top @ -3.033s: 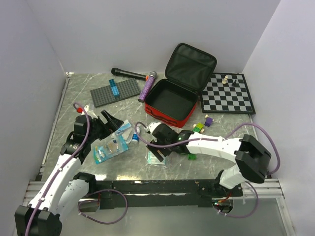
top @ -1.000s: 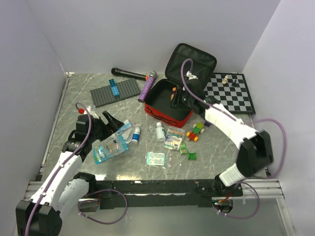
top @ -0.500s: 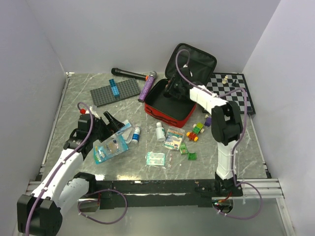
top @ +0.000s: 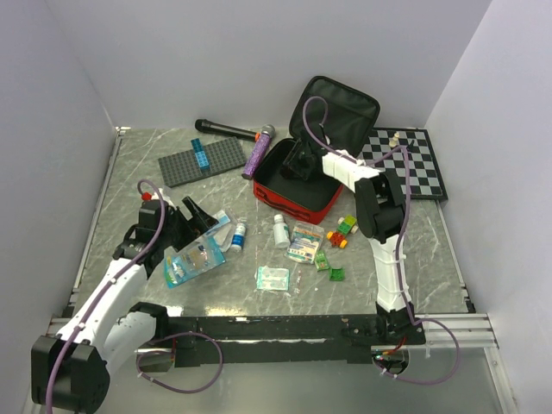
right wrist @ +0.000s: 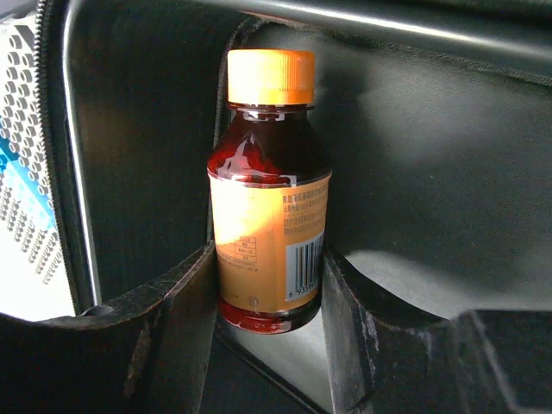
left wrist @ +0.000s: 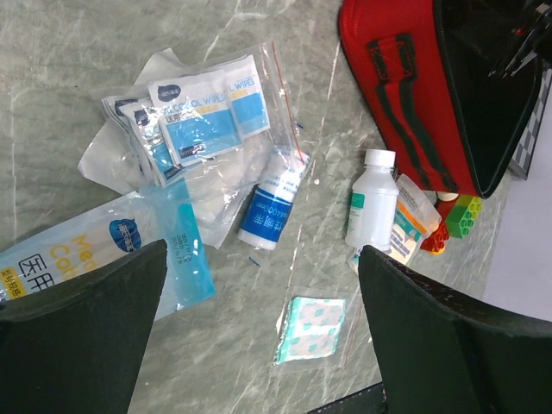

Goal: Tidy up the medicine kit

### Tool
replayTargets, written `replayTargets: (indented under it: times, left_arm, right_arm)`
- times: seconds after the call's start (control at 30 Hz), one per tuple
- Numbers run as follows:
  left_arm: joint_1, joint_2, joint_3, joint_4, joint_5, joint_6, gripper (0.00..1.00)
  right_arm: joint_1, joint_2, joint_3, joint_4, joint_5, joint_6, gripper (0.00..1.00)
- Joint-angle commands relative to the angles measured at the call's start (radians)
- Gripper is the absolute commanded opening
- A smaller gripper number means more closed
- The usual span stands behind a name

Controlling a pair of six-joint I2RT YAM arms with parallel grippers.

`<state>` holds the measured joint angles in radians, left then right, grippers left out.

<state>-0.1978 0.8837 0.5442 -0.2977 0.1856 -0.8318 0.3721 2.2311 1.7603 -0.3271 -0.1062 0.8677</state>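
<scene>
**Medicine kit**: red zip case, open, at the back of the table right of centre. The lid stands up towards the back wall and the black lining is exposed.

- **Right gripper**: reaches down inside the kit. The fingers are clamped on the lower body of an amber bottle with an orange cap, close to the kit's corner wall (little side room there).
- **Edges of the kit:** you have a purple glitter tube just beside the left wall and a chessboard just beside the right. Toy bricks lie near the front right corner.
- **In front of the kit:** white bottle, a printed box, a plaster packet and a green brick. There is only a narrow strip of bare marble between these and the kit's front wall.
- **Left gripper**: fingers spread wide, holding nothing. It hangs above a zip bag of blue sachets, a blue-label tube and a blue pouch.
- **Back left:** grey baseplate, with a black microphone behind it.
- **Free surface:** you have the right near side and the far left strip.
</scene>
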Motion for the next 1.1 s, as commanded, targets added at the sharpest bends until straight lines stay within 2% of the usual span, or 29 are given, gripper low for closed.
replayTargets:
  times: [0.0, 0.27, 0.47, 0.8, 0.93, 1.07]
  left_arm:
    - [0.001, 0.012, 0.019, 0.023, 0.006, 0.005, 0.96]
    - [0.0, 0.008, 0.02, 0.017, -0.002, 0.007, 0.96]
    - [0.0, 0.006, 0.02, 0.017, 0.0, 0.007, 0.96]
    - [0.0, -0.038, 0.022, 0.011, -0.011, 0.005, 0.96]
    - [0.0, -0.046, 0.019, 0.017, -0.008, 0.003, 0.96]
    - [0.001, -0.046, 0.01, 0.035, 0.006, -0.006, 0.96]
  right_arm:
    - [0.001, 0.035, 0.119, 0.016, -0.041, 0.063, 0.46]
    - [0.016, 0.065, 0.142, 0.017, -0.085, 0.097, 0.72]
    - [0.027, -0.019, 0.067, 0.051, -0.067, 0.073, 0.9]
    - [0.031, -0.381, -0.151, 0.118, 0.037, -0.076, 0.99]
    - [0.062, -0.539, -0.258, 0.129, 0.066, -0.197, 0.98]
    - [0.154, -0.662, -0.373, 0.094, 0.147, -0.355, 0.96]
